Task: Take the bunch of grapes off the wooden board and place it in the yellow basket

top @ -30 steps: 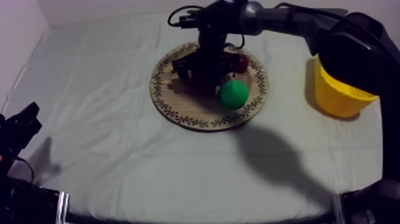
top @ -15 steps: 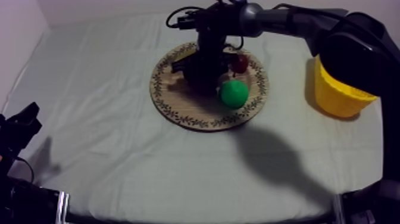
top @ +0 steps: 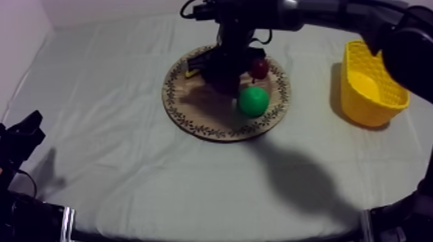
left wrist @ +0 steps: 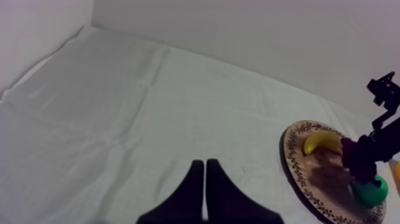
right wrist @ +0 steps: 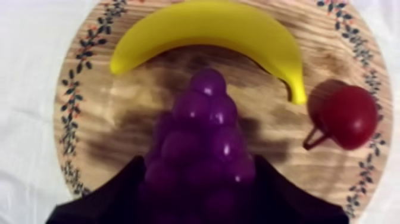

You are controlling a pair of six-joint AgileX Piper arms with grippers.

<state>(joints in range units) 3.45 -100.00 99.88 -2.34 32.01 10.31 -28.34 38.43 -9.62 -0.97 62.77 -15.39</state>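
Clamping the bunch of grapes (right wrist: 202,128) above the wooden board (right wrist: 98,128), your right gripper (right wrist: 199,164) has only the yellow basket (top: 375,108) carry left; your left gripper (left wrist: 204,163) sits closed.

Soft, rather dim light falls from above. A big grey shadow (top: 298,180) lies on the bench (top: 116,148) at the near right. A smaller one sits just left of the yellow basket (top: 377,96). The wooden board (right wrist: 89,149) looks dark around the bunch of grapes (right wrist: 205,137).
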